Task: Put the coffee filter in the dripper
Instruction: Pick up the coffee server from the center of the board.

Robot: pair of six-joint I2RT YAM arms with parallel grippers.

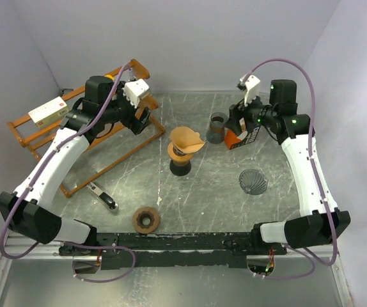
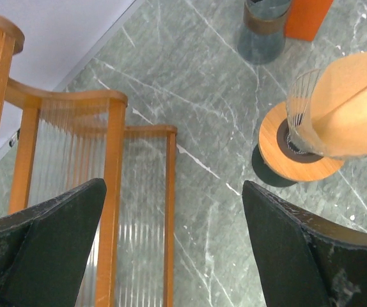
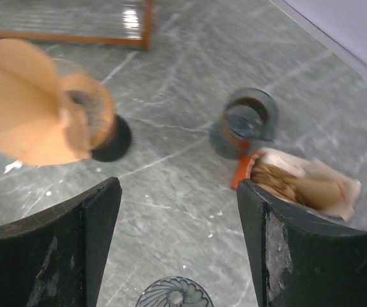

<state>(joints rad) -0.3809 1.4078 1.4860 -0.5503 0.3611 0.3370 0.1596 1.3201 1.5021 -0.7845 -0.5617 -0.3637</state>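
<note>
**Sitting in the dripper, the filter is apart from both open grippers**

Top view: the coffee filter [image 1: 187, 138] sits mouth up in the dripper [image 1: 181, 155] at the middle of the frame, its brown paper rising above the rim. The dripper stands on the marbled table [image 1: 203, 204]. The left gripper [image 1: 142, 121] hangs left of centre over the corner of a wooden rack [image 1: 116, 162], apart from the filter. The right gripper [image 1: 236, 126] is right of centre, above an orange box [image 1: 240, 139] and just beside a grey cup [image 1: 217, 126]. A ribbed glass cone [image 1: 253, 181] lies at lower right, a wooden ring [image 1: 146, 219] at lower middle, and a black-handled tool [image 1: 105, 198] at lower left.

Left wrist view: the two dark fingers [image 2: 55, 243] stand spread wide with nothing between them, only bare table and the rack's rails at the left. The filter fills the upper right, seated in the glass dripper with its wooden collar.

Right wrist view: these fingers [image 3: 62, 243] are also spread, gripping nothing. The filter and dripper appear blurred at upper left. The grey cup is at upper middle. The orange box, holding a stack of brown papers, is at the right, near the right-hand finger. The ribbed cone peeks in at the bottom edge.
</note>
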